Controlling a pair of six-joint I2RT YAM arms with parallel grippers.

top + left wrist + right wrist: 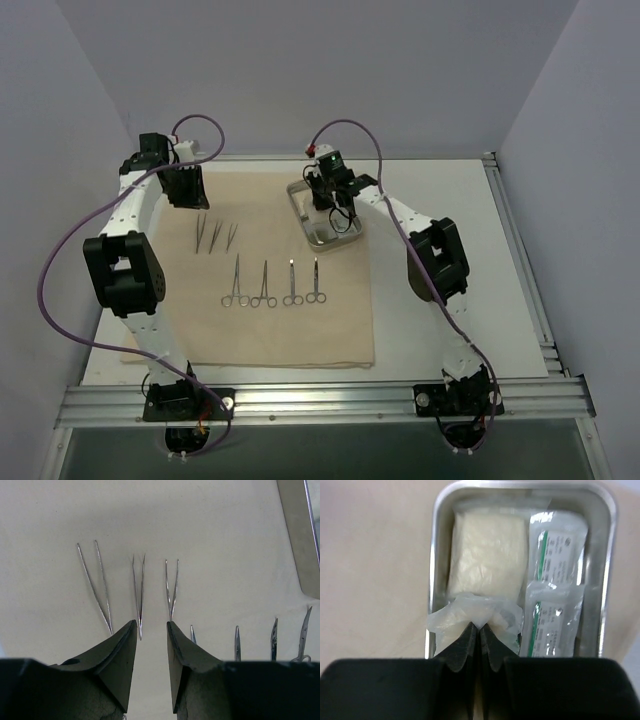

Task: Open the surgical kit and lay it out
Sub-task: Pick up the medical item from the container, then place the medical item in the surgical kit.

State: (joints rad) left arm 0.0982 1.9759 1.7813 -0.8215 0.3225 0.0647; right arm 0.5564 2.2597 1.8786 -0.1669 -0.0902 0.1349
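Observation:
The beige cloth wrap [300,335] lies spread flat. Three tweezers [215,236] lie at its far left, and a row of several forceps and scissors [275,285] lies nearer. The tweezers also show in the left wrist view [139,592]. My left gripper [151,625] is open and empty, hovering just behind the tweezers [188,198]. The steel tray [434,555] holds a white gauze pad [487,555] and two clear packets [557,547]. My right gripper [480,626] is shut on the edge of a second gauze pad [470,611] being lifted out of the tray [300,195].
The tips of the forceps and scissors [237,640] show at the lower right of the left wrist view, and the tray's edge [300,540] at its right. Bare white table [450,300] lies right of the cloth. Grey walls surround the table.

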